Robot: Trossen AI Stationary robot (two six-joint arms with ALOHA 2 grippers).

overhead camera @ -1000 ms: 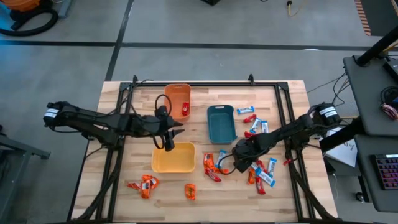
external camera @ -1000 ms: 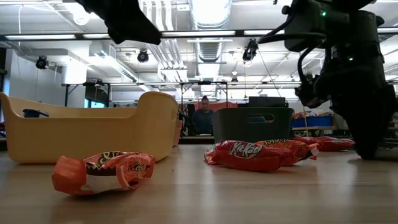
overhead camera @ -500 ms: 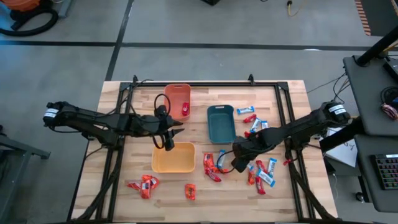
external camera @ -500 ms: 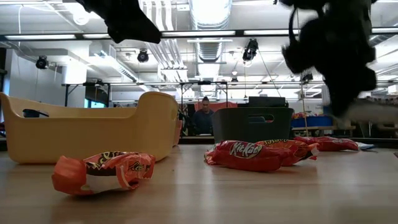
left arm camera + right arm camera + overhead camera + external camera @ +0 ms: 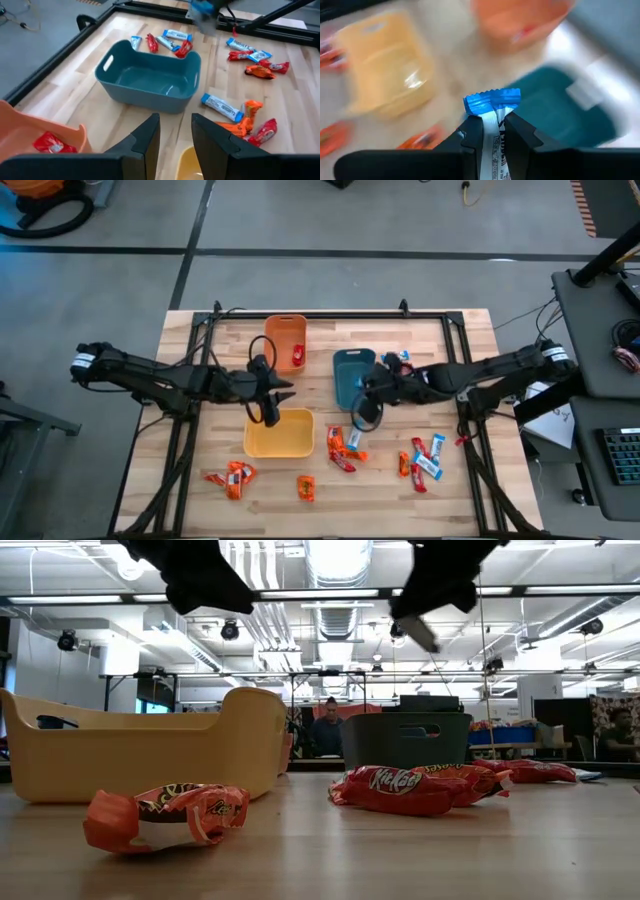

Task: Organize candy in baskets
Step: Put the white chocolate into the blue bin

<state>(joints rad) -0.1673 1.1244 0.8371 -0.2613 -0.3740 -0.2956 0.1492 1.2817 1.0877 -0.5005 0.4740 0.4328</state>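
A light blue and white candy bar (image 5: 494, 107) is pinched between the narrowed fingers of the right pincer (image 5: 368, 387), which is held above the bench (image 5: 450, 490) at the right rim of the dark teal basket (image 5: 354, 378). The bar is judged light and small, its shiny wrapper slippery and easily crumpled, so a hold across its width just below the blue end, as seen in the right wrist view, seems soundest; a grip on the crimped end would likely slide. The left pincer (image 5: 283, 387) is kept part-open and empty between the orange basket (image 5: 284, 340), where a red candy (image 5: 298, 356) lies, and the yellow basket (image 5: 279, 433). More bars are scattered on the bench to the right of and below the baskets.
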